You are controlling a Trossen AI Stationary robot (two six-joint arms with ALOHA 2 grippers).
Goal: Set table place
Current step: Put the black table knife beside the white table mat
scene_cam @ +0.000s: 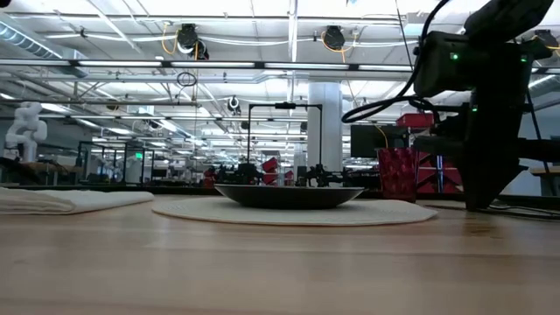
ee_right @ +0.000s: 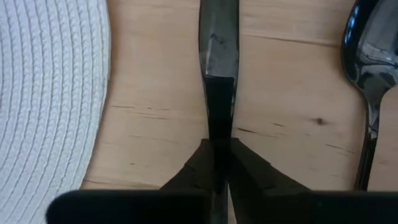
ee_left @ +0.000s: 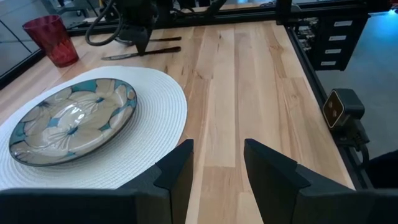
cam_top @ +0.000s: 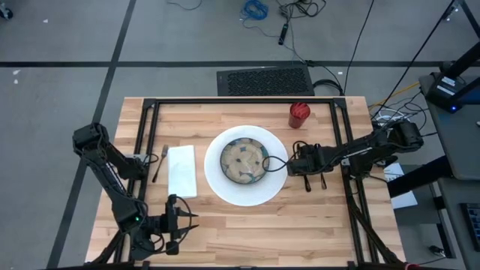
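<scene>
Lengthwise, the knife (ee_right: 219,43) — clamped by right fingers (ee_right: 249,168) — parallels the placemat (ee_right: 50,93) edge.

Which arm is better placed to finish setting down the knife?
The right: its gripper is shut on the knife beside the placemat. The left gripper hangs open, away from the cutlery.

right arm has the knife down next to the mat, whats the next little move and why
Probably open the right pincer and lift straight up. Its fingers are shut on the knife, which already lies flat on the table between the white placemat and the spoon, so the placing looks done. The left pincer waits open near the table's front edge.
</scene>
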